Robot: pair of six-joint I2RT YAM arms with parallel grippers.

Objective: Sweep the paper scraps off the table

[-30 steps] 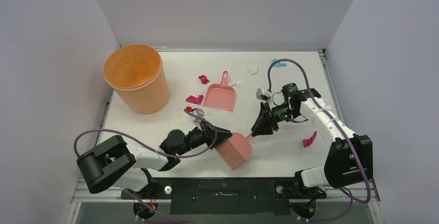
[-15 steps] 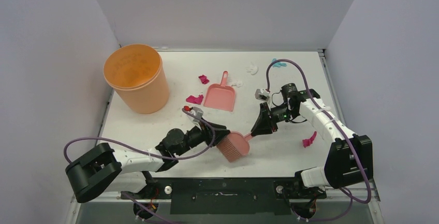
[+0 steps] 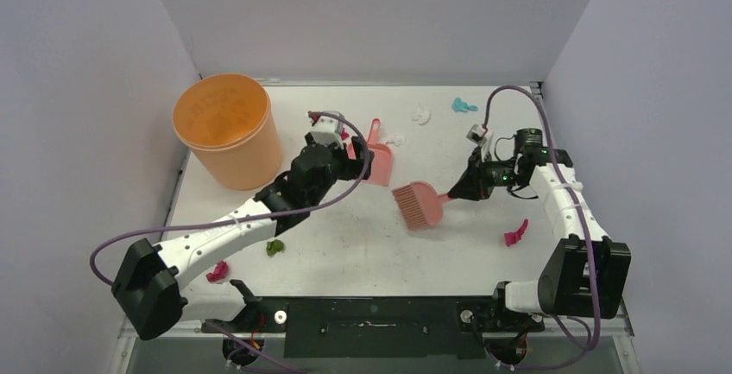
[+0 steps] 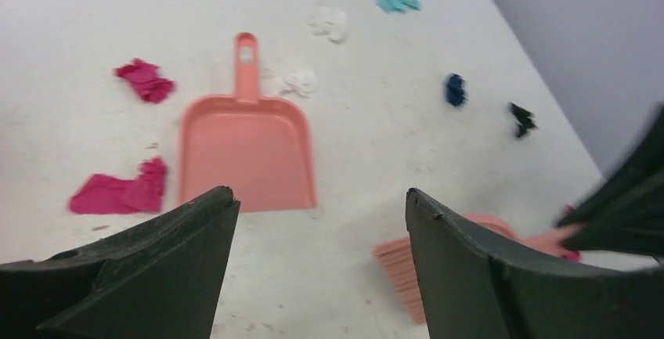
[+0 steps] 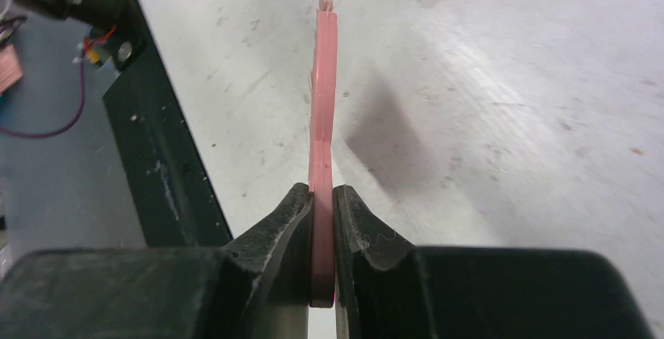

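Paper scraps lie scattered on the white table (image 3: 362, 257): magenta (image 3: 516, 234), teal (image 3: 463, 104), white (image 3: 420, 115), green (image 3: 274, 247) and magenta (image 3: 217, 270). The left wrist view shows magenta wads (image 4: 117, 192) (image 4: 145, 81), a white one (image 4: 297, 82), a dark blue one (image 4: 455, 88) and a black one (image 4: 522, 118). My left gripper (image 3: 352, 160) (image 4: 321, 198) is open and empty, just short of the pink dustpan (image 3: 377, 163) (image 4: 247, 147). My right gripper (image 3: 462, 191) (image 5: 322, 198) is shut on the handle of the pink brush (image 3: 419, 204) (image 5: 322, 104).
An orange bucket (image 3: 229, 128) stands at the back left, beside my left arm. White walls close in the table on three sides. The black mounting rail (image 3: 371, 318) runs along the near edge.
My left gripper let go of the brush, opened wide and swung up to the dustpan. The right gripper closed on the brush handle and carried the brush toward the right and back.
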